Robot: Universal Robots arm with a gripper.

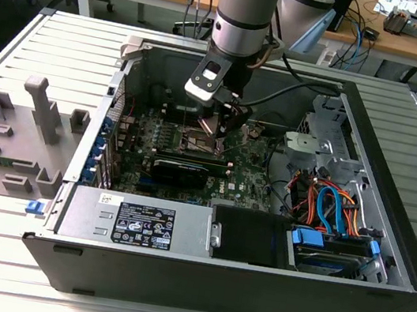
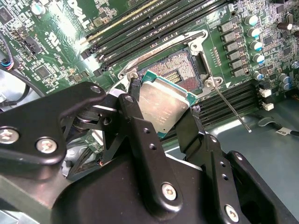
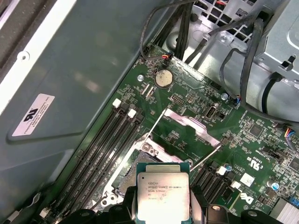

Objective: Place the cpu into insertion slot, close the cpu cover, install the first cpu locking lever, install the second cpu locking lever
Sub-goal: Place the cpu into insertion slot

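We see the gripper (image 2: pixel 163 103), fingers closed on 2 edges of the cpu (image 2: pixel 162 108); the cpu half hides the open socket (image 2: pixel 186 70) beneath.

Up in the claw (image 2: pixel 163 107), pinched by two opposite edges: small square chip (image 2: pixel 161 100), silver-grey top facing out, green rim showing. Tilted, hanging just over the socket (image 2: pixel 184 70), not seated. Down in that open socket, rows of bare contacts on show. Swung up and clear in the first wrist view: thin silvery cover (image 3: pixel 187 122), green board visible through its window. Angled out free beside the socket, one thin lever (image 2: pixel 232 110).
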